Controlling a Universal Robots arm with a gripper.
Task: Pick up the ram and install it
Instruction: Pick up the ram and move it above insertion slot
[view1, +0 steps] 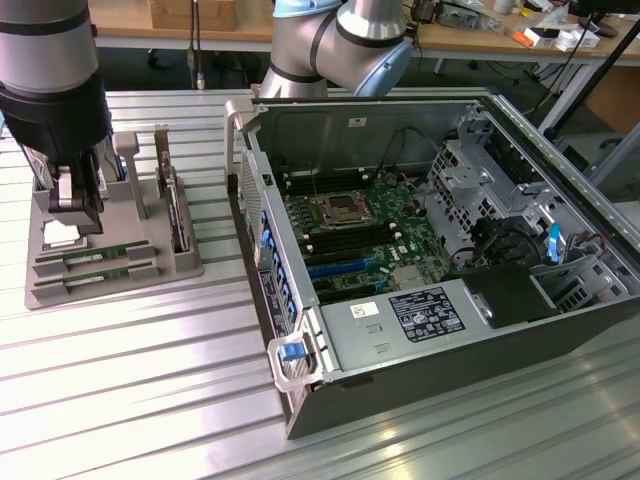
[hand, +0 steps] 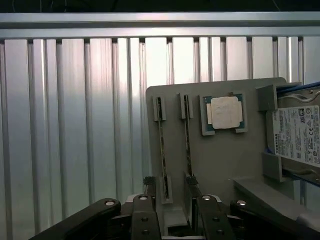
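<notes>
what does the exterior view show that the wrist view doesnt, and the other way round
Exterior view adds: the open computer case, its motherboard and the robot arm. Wrist view adds: the Toshiba label on the hard drive. Both: the grey holder, two ram sticks in their slots, the processor chip and the open gripper above the holder.

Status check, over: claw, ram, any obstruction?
Claw open, low over grey holder. Both ram sticks seated in slots, neither gripped. Processor chip alongside, clear of claw.
</notes>
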